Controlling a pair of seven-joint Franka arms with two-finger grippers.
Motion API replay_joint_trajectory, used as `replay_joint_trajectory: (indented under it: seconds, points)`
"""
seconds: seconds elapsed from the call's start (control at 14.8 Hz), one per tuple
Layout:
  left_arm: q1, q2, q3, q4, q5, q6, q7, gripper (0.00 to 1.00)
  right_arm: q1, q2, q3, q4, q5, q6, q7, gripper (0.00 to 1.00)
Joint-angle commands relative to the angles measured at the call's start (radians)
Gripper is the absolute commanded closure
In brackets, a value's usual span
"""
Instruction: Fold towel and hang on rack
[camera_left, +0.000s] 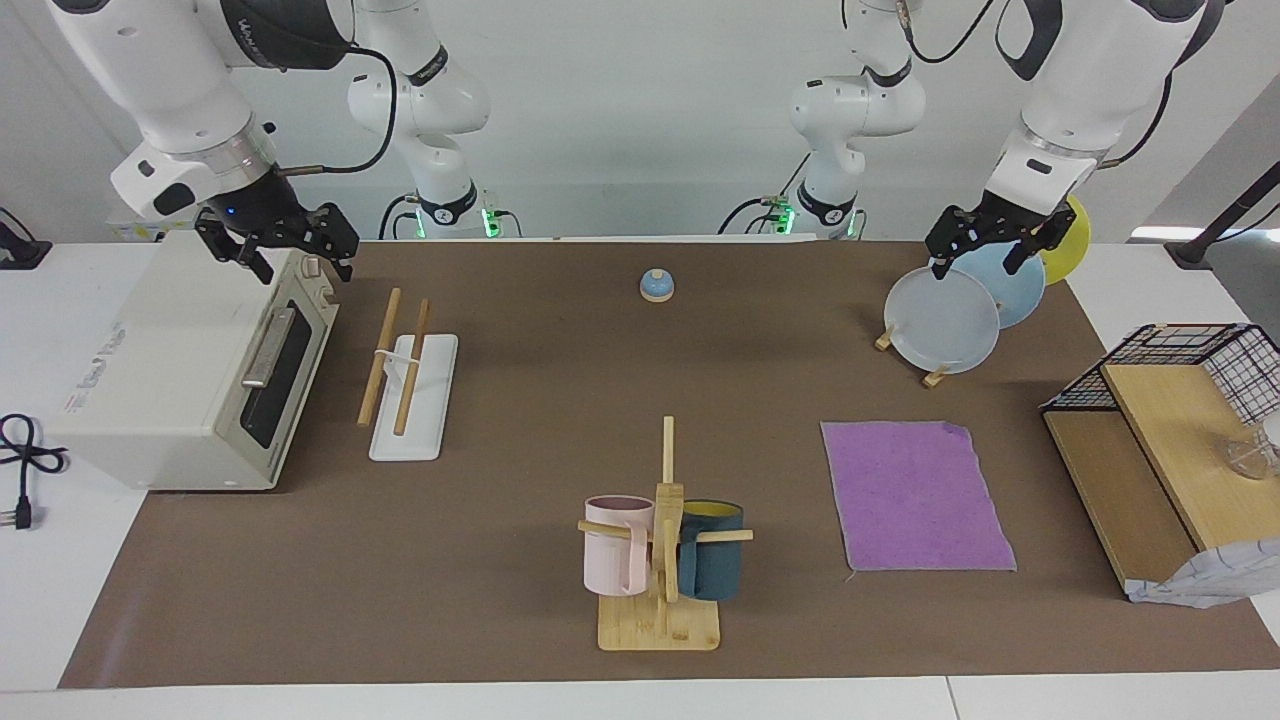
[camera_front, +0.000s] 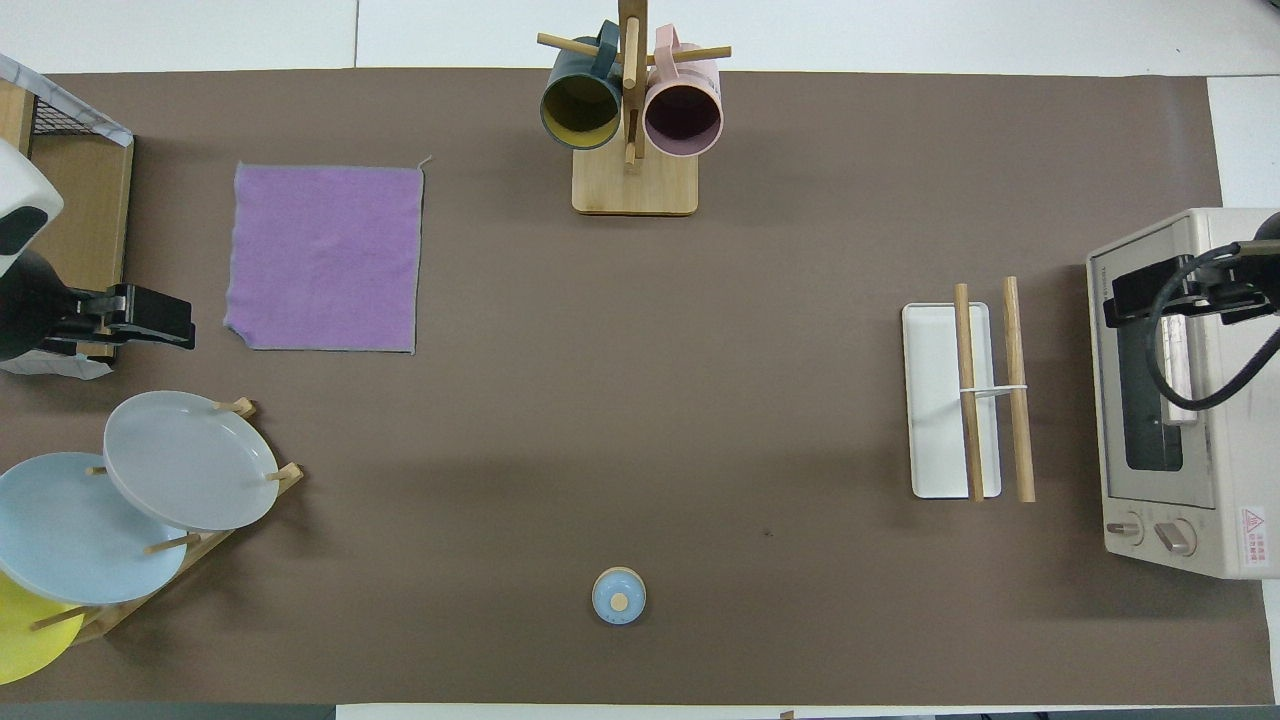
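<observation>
While parked up in the air over the toaster oven (camera_left: 170, 370), waits with jaws released and nothing between them: right gripper (camera_left: 303, 270). Probably held high to keep the table clear.

Just beside the oven, down and to one side of those jaws: the rack (camera_left: 412, 400). Stands on its flat white base with both wooden rods level, parallel and bare. Seems set within the right arm's easy reach for the hanging step.

Between the two pairs of jaws, close to the robots: a small blue bell (camera_left: 657, 286). Farther from the robots: a mug tree (camera_left: 665, 520) carrying a pink mug and a dark blue one. Neither needed.

Toward the left arm's end of the table, well apart from the right jaws: the towel (camera_left: 915, 495). Lies flat and unfolded, purple face up, one corner slightly ragged. Touched by neither gripper. Spread out, so edges are open to a pinch; folding not yet begun.

Hangs above the plate stand (camera_left: 942, 320), jaws likewise released and empty: left gripper (camera_left: 980, 268). Likely first to act, being the one at the towel's end. Rack well apart from these jaws, so expect a carry across the table.
</observation>
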Motion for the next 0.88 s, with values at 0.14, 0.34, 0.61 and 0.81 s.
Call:
replay_joint_trajectory:
  seconds: [0.14,0.34,0.61,0.81]
  points:
    - [-0.007,-0.044,-0.004,-0.056,0.009,0.015,0.015,0.0,0.004,-0.04,0.003,-0.066,0.038,0.043,-0.004,0.0]
    - [-0.006,-0.047,-0.006,-0.13,-0.008,0.139,0.012,0.0,0.009,-0.068,0.003,-0.148,0.133,0.126,0.027,0.0]
    - [0.008,0.026,-0.003,-0.168,-0.048,0.277,0.002,0.0,0.062,-0.112,0.005,-0.279,0.236,0.256,0.165,0.0]
    - [0.043,0.152,-0.001,-0.17,-0.048,0.4,0.005,0.0,0.128,-0.1,0.003,-0.315,0.32,0.339,0.295,0.0]
